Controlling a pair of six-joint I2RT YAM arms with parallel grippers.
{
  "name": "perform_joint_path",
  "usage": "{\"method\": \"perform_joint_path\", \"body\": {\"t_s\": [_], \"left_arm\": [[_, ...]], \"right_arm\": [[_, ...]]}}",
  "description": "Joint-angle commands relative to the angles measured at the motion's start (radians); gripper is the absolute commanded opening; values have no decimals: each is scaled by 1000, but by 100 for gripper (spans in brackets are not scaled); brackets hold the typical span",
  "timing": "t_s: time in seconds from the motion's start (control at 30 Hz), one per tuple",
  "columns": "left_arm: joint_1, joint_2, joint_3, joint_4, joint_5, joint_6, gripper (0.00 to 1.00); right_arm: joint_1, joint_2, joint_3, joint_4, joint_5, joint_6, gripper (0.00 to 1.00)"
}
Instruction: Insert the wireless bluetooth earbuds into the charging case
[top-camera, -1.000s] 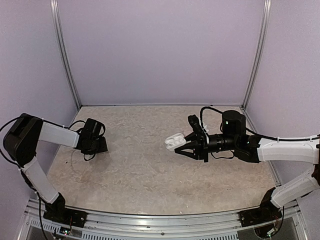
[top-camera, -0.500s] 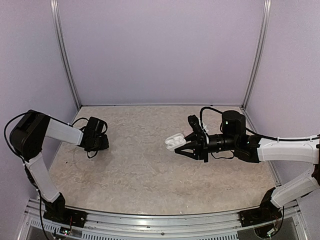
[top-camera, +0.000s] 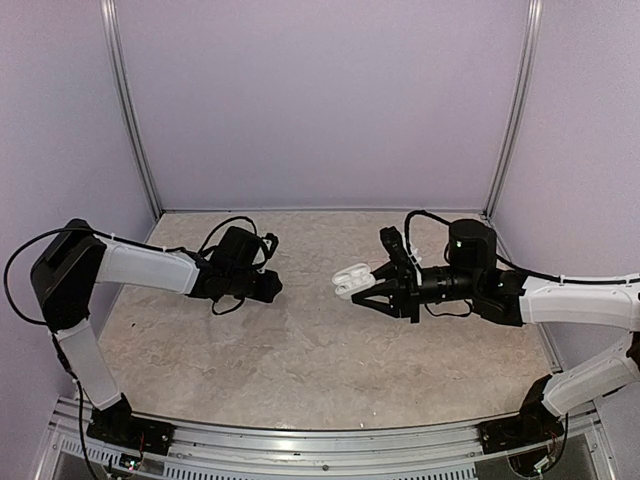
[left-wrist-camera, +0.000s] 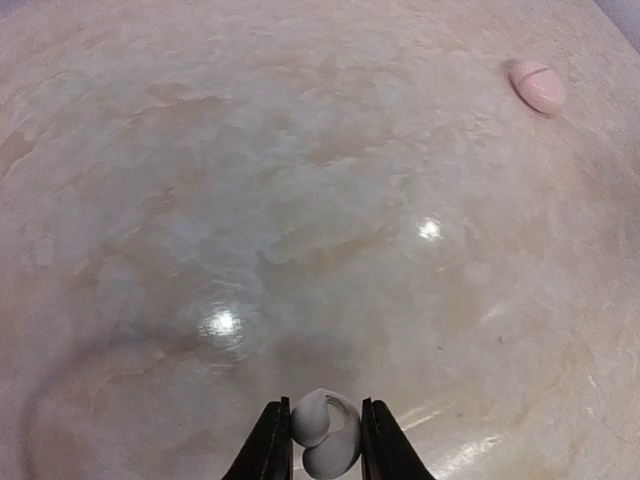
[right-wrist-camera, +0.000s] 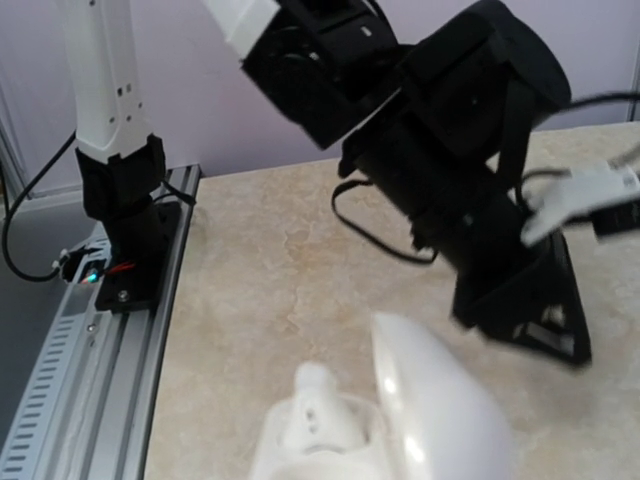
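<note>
Left gripper (top-camera: 268, 286): closed on a small white earbud (left-wrist-camera: 323, 442), which is pinched between the two fingertips and carried above the table (left-wrist-camera: 300, 200); nothing else is gripped
Right gripper (top-camera: 368, 287): pressed together on the white charging case (top-camera: 350, 280), which is held off the table with its lid (right-wrist-camera: 440, 410) open
Case interior: one pale bud (right-wrist-camera: 312, 395) appears to be seated in the base already; the neighbouring socket cannot be made out in the wrist view
Handling of the earbud: judged very light, rigid and glossy; the rounded shell is likely to slip or rotate out of a hard pinch, so a gentle grip across the widest part of the body is advised; the end meant for the socket is best left free
Handling of the case: judged light, stiff, smooth plastic; the hinge is probably the weak point, so the base rather than the lid is best gripped
Elsewhere: a pink pebble-shaped item (left-wrist-camera: 537, 85) lies on the table, well apart from the held earbud
</note>
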Motion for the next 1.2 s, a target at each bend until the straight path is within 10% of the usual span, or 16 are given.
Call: {"method": "perform_joint_path", "body": {"t_s": [0.0, 0.47, 0.77, 1.17], "left_arm": [[-91, -4, 46, -53, 230, 147, 24], [-260, 134, 119, -142, 396, 470, 31], [-253, 102, 75, -137, 150, 596, 56], [-245, 7, -14, -59, -70, 540, 60]], "right_arm": [[-11, -45, -21, 16, 4, -3, 0], [-12, -116, -44, -1, 1, -1, 0], [-13, -135, -56, -8, 15, -2, 0], [-13, -125, -53, -14, 16, -6, 0]]}}
